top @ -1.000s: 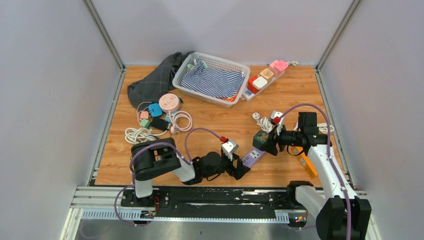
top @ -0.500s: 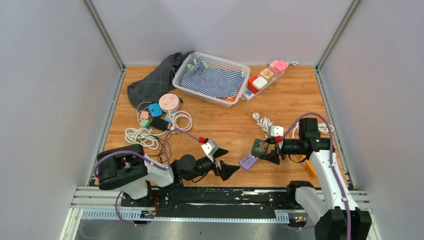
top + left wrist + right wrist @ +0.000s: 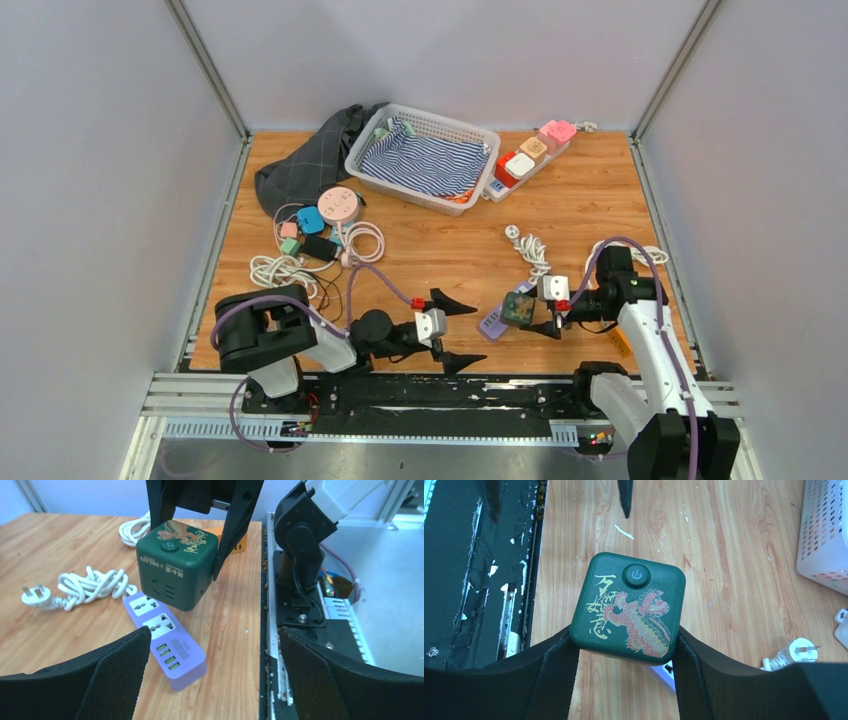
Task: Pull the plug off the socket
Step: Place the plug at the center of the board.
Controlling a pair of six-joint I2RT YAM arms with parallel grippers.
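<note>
Top external view: the left gripper (image 3: 457,330) has risen clear of the purple socket strip (image 3: 492,323); its jaws now stand fully spread and empty. The right gripper (image 3: 527,312) is closed on the green cube plug (image 3: 518,306), now slightly higher above the table (image 3: 450,240) than before. The strip lies free on the wood, the cube held in the air above it. Separation is already done. Left wrist view: this adds the side profile. The cube sits between the two dark right fingers (image 3: 239,525), its lower edge over the strip's far end, and the strip's universal outlets and USB ports face upward. Any prongs are hidden. A white cable (image 3: 85,587) lies just beside the strip. Right wrist view: the cube's top face is shown, with its power button and dragon print, both pads bearing on opposite sides. A sliver of the strip shows beneath the cube.
</note>
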